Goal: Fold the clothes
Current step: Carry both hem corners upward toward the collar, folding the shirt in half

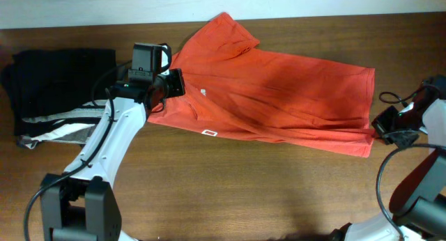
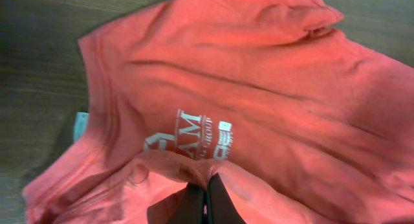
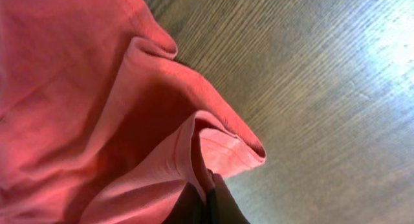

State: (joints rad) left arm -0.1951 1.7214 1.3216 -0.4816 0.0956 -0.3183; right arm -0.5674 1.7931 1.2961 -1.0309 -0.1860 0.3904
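- Item: orange-red T-shirt (image 1: 279, 88). It lies lengthwise across the middle and right of the tabletop (image 1: 230, 192), nearer the far edge. One sleeve points at the far edge and the hem end faces the right edge. The surface is rumpled, not flat.
- Left gripper (image 2: 206, 197): closed on a raised ridge of cloth at the shirt's left end, just beside the white chest logo (image 2: 197, 138).
- Right gripper (image 3: 208, 201): closed on the hem at the shirt's near-right corner, where the edge curls into a loop. I cannot tell how many layers are caught.
- Also present: a stack of black, grey and white folded garments (image 1: 59, 88) at the left edge, apart from the shirt.
- Step in hand, as judged: both ends are pinched, about to be let go.
- Method advised: after gripping again, raise both ends together and level. Draw them apart only until the wrinkles run out. Then carry one long edge over the other in a single even sweep.
- Cautions: both pinches look shallow, so a sharp pull may slip the cloth. The curled hem should be laid flat before release. Keep the left end clear of the stack.
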